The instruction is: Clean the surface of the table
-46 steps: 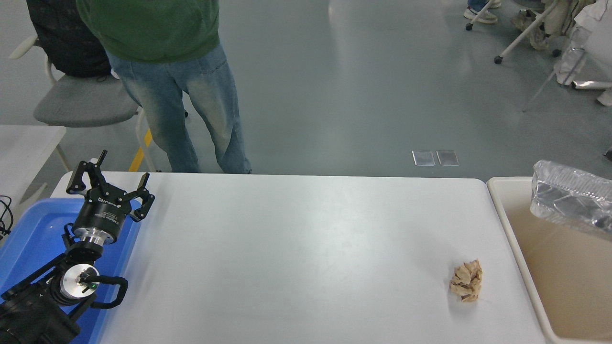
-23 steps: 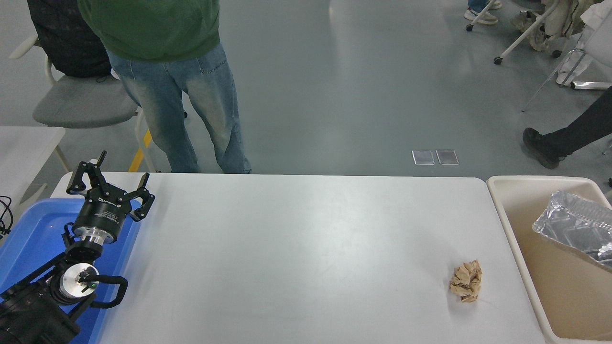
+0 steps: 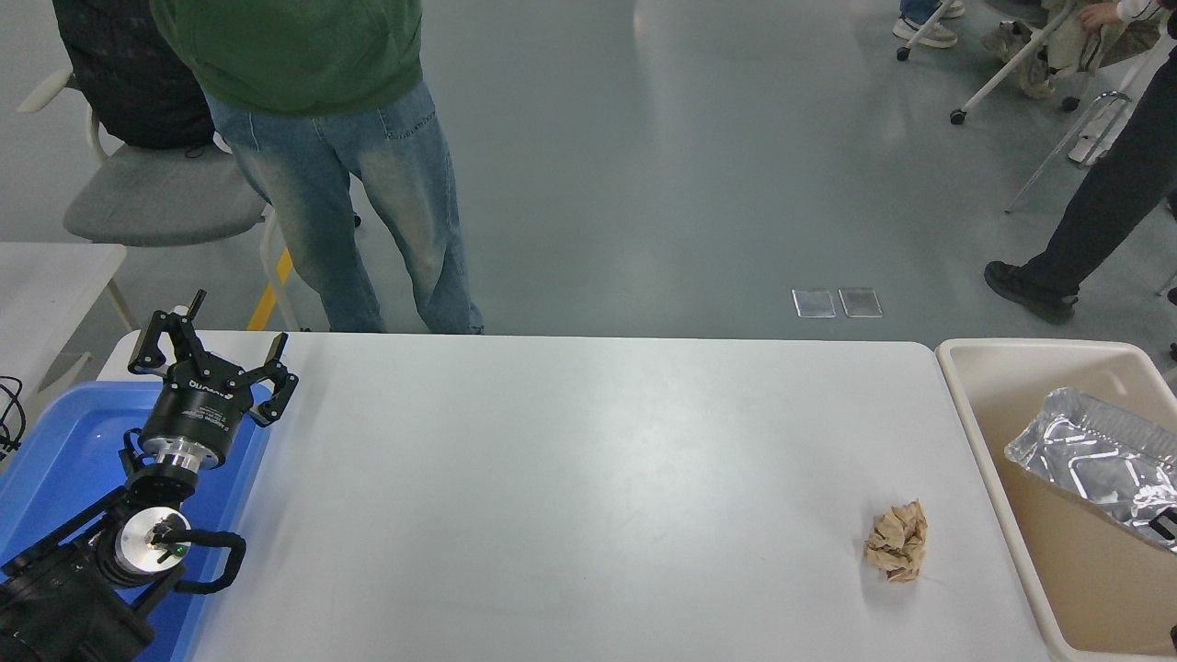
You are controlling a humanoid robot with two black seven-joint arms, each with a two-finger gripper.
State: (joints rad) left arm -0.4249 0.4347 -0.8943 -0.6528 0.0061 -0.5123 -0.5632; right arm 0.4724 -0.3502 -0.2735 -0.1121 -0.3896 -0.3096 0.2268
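Observation:
The white table surface (image 3: 570, 478) fills the middle of the view. A crumpled ball of brown paper (image 3: 897, 542) lies on it near the right end. A crinkled silver foil tray (image 3: 1085, 455) hangs tilted inside the cream tub (image 3: 975, 405) at the table's right. A small black part of my right gripper (image 3: 1162, 525) shows at the picture's right edge, against the foil tray; the rest of that arm is out of view. My left gripper (image 3: 207, 354) is open and empty, parked over the blue bin at the lower left.
A blue bin (image 3: 64, 441) sits at the table's left end under my left arm. A person in a green top and jeans (image 3: 349, 184) stands at the far edge, left. A grey chair (image 3: 156, 198) and a small white table (image 3: 46, 276) stand beyond; another person's dark leg (image 3: 1094, 211) is at far right.
The foil tray has sunk lower and slightly left into the cream tub. A person's dark leg has come in at the far right. The left arm and the paper ball have not moved.

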